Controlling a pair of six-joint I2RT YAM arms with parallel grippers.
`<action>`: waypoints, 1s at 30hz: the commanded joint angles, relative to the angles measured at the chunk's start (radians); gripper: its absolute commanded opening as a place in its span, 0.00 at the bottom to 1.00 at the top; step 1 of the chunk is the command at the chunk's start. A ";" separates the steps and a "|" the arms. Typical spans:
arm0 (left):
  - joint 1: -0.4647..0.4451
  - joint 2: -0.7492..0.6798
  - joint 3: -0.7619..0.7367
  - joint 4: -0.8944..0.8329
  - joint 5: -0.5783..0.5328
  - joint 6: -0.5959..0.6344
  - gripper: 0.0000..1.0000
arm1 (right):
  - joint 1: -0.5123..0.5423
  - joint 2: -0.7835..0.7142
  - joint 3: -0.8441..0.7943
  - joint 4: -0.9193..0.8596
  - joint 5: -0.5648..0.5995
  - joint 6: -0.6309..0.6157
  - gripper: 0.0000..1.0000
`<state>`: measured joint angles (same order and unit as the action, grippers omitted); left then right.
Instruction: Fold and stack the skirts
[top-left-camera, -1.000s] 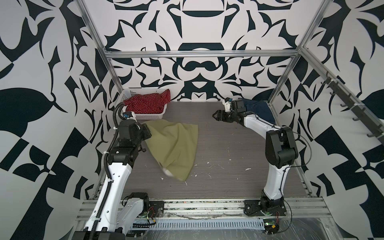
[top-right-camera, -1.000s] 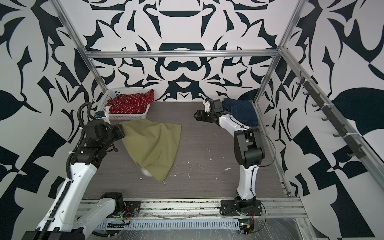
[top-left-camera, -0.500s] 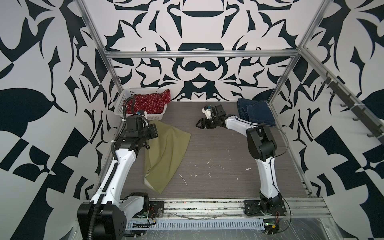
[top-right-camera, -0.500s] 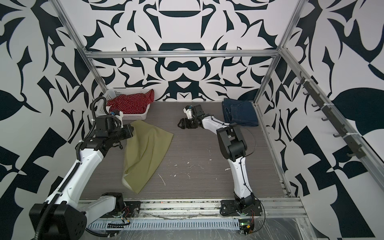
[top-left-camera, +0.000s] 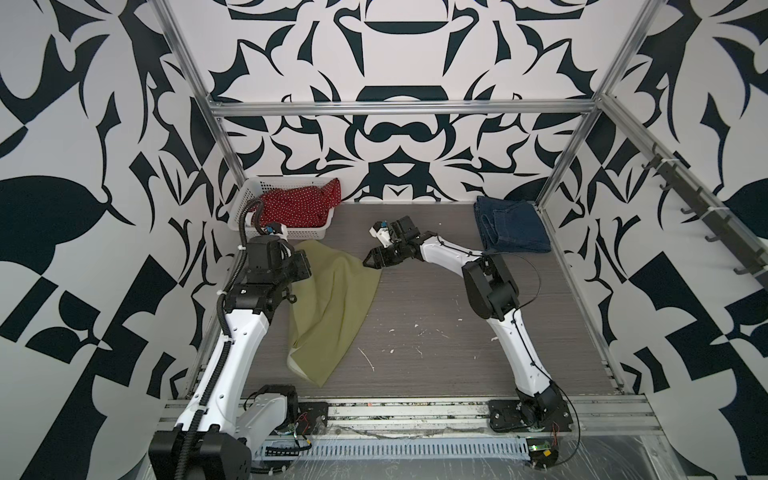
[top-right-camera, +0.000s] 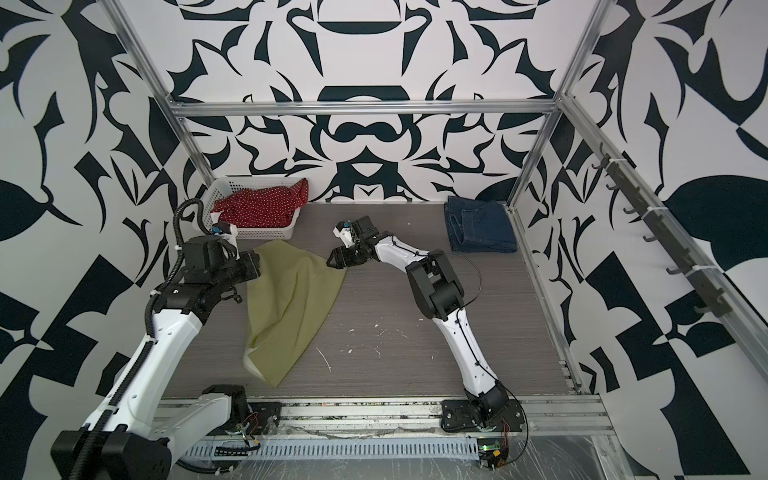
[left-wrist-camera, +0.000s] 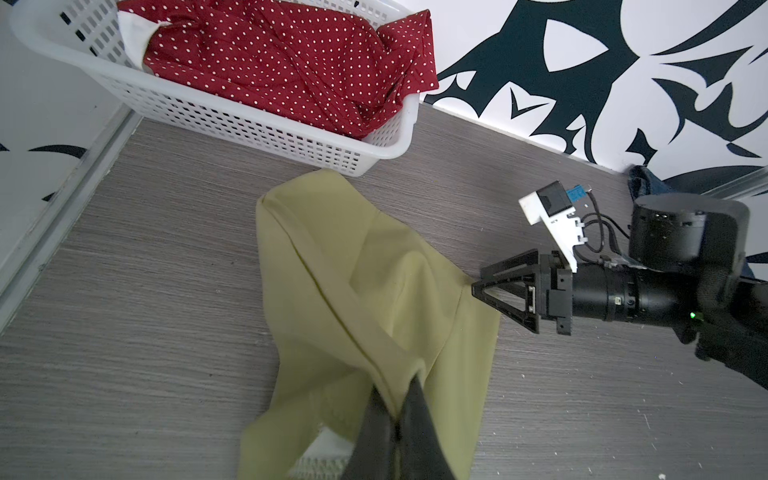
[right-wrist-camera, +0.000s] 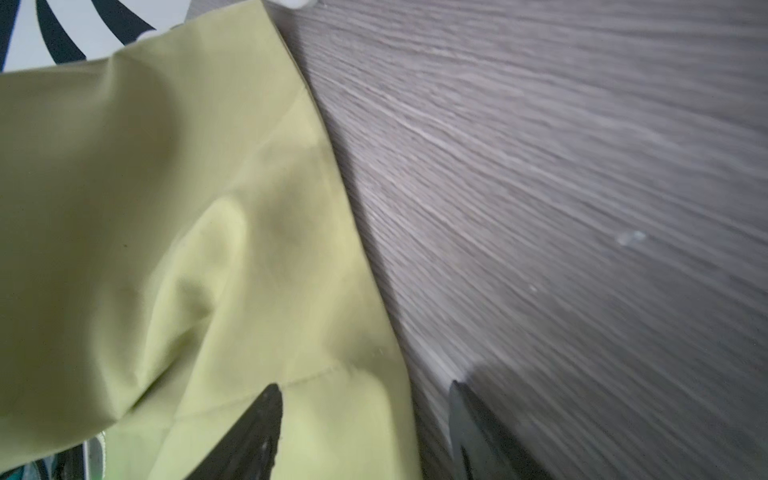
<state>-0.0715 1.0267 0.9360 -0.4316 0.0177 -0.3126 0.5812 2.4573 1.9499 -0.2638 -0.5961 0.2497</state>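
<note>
Olive skirt (top-left-camera: 332, 307), gripped at one side.
Left pincer (left-wrist-camera: 399, 395) clenched on its eleven-o'clock edge; right pincer (top-left-camera: 371, 262) released, astride its two-o'clock corner.

The basket (top-left-camera: 286, 230) stands in the far left corner of the tabletop (top-left-camera: 436, 299) with the spotted skirt (top-left-camera: 297, 205) in it; the denim skirt (top-left-camera: 513, 226) lies in the far right corner, well apart. The plain skirt (top-left-camera: 332, 307) lies on the left half, just before the basket and running toward the near edge, with the left pincer (left-wrist-camera: 397, 388) at its left side and the right pincer (top-left-camera: 371, 261) at its far right corner.
</note>
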 joint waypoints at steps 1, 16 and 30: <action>0.002 -0.001 -0.013 0.019 -0.011 0.010 0.00 | 0.006 -0.001 0.023 -0.050 -0.014 -0.005 0.52; 0.002 0.098 -0.026 0.126 0.110 -0.048 0.00 | -0.127 -0.369 -0.504 0.258 0.025 0.187 0.00; -0.010 0.389 0.067 0.215 0.266 -0.073 0.00 | -0.221 -1.022 -1.247 0.032 0.416 0.337 0.00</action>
<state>-0.0784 1.3804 0.9573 -0.2466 0.2398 -0.3775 0.3542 1.5208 0.7792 -0.1390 -0.2909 0.5335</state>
